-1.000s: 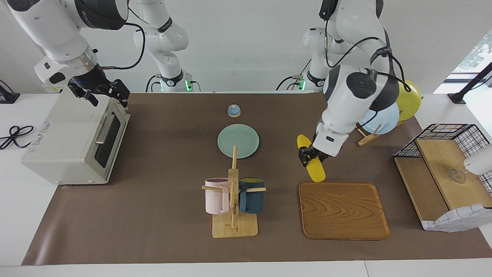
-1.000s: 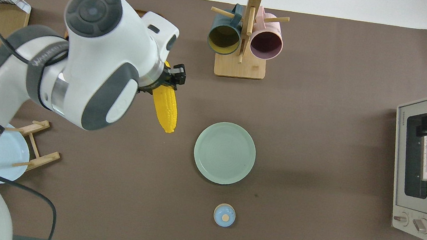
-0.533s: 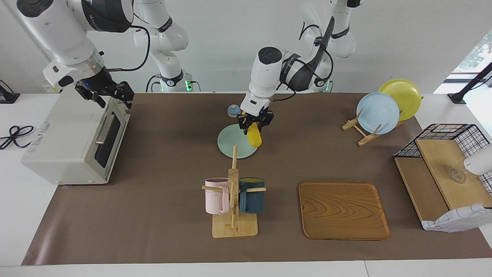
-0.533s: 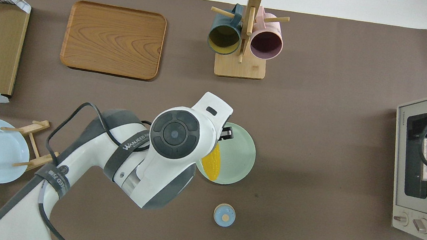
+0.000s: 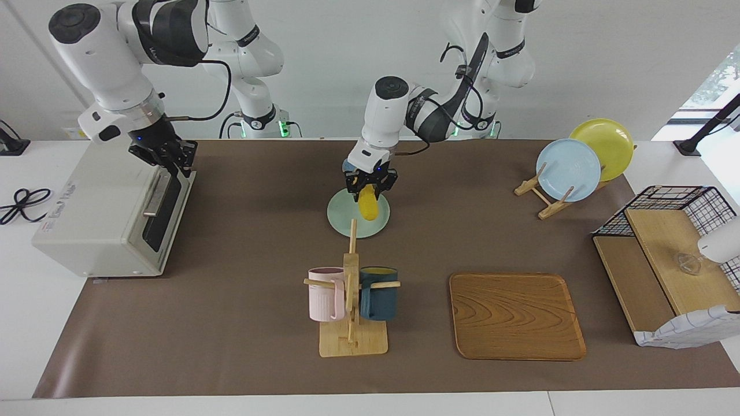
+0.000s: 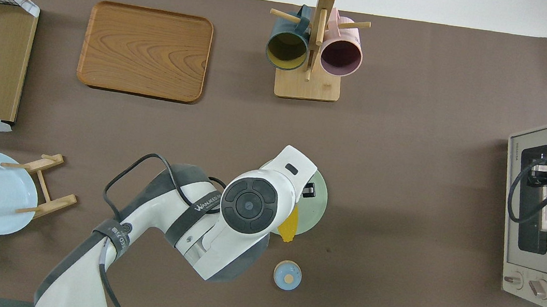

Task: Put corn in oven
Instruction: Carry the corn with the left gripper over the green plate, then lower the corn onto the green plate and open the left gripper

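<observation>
The left gripper (image 5: 370, 186) is holding the corn (image 5: 367, 207) clamped in its jaws over the green plate (image 5: 341, 218), while the right gripper (image 5: 169, 159), jaws together, is sitting at the closed oven (image 5: 110, 214) handle, risking a slip off it.

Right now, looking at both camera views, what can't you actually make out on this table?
- Corn: overhead, the left arm covers all but its tip; its upper end sits inside the left claw.
- Green plate: overhead, mostly under that arm.
- Oven interior: hidden by the closed dark door in both views.
- Right arm behind the claw at the door handle: overhead, cut off by the picture's edge.
</observation>
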Action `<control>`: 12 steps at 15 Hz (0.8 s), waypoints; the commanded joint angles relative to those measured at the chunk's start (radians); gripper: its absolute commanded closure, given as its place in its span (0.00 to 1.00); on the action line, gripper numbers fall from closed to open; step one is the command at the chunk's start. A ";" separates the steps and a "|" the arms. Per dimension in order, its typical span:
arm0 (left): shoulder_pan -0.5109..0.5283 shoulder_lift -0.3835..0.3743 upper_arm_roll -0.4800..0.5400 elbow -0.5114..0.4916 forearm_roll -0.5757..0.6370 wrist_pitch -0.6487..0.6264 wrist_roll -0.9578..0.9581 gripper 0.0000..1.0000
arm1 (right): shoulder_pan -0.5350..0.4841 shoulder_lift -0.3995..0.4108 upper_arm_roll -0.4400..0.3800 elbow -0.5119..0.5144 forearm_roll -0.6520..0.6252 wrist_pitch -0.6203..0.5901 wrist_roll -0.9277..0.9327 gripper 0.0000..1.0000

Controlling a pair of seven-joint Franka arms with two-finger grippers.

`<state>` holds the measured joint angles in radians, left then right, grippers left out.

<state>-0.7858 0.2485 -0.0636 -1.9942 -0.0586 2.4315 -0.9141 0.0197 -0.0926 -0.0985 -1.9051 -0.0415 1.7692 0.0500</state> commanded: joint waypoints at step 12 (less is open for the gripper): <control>-0.035 0.049 0.021 -0.008 -0.007 0.064 0.001 0.69 | -0.078 -0.009 0.005 -0.120 -0.152 0.108 0.033 1.00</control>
<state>-0.8037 0.3053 -0.0589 -1.9934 -0.0586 2.4927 -0.9139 -0.0495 -0.0900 -0.1004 -2.0034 -0.1705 1.8565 0.0849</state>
